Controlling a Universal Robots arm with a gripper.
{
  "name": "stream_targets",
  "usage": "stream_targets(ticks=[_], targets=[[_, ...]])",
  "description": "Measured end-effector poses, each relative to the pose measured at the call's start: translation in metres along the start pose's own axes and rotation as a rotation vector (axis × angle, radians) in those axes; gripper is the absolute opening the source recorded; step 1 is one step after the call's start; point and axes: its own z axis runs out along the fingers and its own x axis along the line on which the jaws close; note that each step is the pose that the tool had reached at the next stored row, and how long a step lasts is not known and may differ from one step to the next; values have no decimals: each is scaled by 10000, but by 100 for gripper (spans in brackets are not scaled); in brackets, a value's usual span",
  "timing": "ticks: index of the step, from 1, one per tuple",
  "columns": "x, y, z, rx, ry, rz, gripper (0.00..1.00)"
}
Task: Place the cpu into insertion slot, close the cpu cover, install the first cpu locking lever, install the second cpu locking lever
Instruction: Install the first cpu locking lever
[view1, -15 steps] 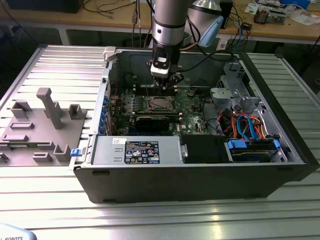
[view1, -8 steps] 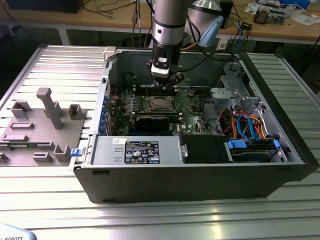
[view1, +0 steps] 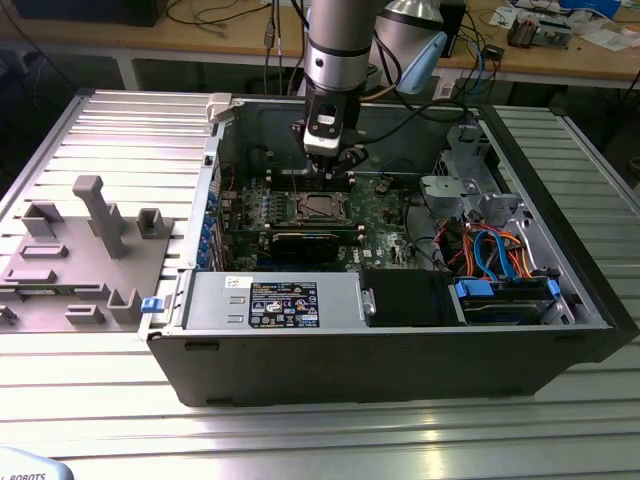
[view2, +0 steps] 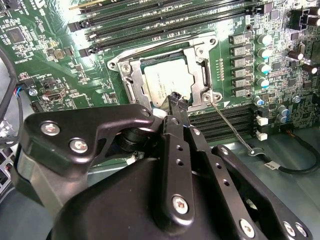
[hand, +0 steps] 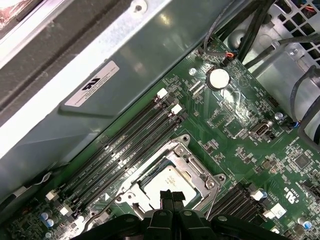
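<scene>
From my station I see the gripper (view1: 326, 165) hanging low inside the open computer case (view1: 400, 350), right over the green board (view1: 385, 215). In both wrist views the chip (view2: 162, 82) already lies flat in the socket (view2: 159, 60), so I judge the first step done. The cover (view2: 201, 75) seems to be down around it, its square opening framing the silver top, though I cannot be sure that it is pressed fully home. One wire lever (view2: 232, 127) sticks out from the corner of the socket across the memory slots (view2: 225, 120), apart from the frame, so I take it as not yet locked. The other lever (view2: 160, 50) runs along the far edge of the cover; whether it is hooked I cannot tell. The gripper's fingers (hand: 165, 196) are pressed together with nothing between them, their tips at the near edge of the chip; I cannot make out if they touch it.
</scene>
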Motion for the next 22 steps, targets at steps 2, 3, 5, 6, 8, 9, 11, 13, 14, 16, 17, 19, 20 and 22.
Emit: stream_targets(ticks=[2,3,5,6,8,9,11,13,14,16,17,19,20,22], targets=[[0,0,0,0,0,-32,11],[0,0,0,0,-1,-56,11],[0,0,0,0,-1,-102,11],[0,0,0,0,-1,-116,11],[0,0,0,0,-2,-151,11],[0,0,0,1,-2,-180,11],[0,0,0,0,-2,-243,11],[0,0,0,1,-3,-296,11],[0,0,0,1,-3,-315,11],[0,0,0,1,-3,-347,11],[0,0,0,1,-4,-362,11],[0,0,0,1,-4,-397,11],[0,0,0,1,-4,-414,11],[0,0,0,1,-4,-451,11]])
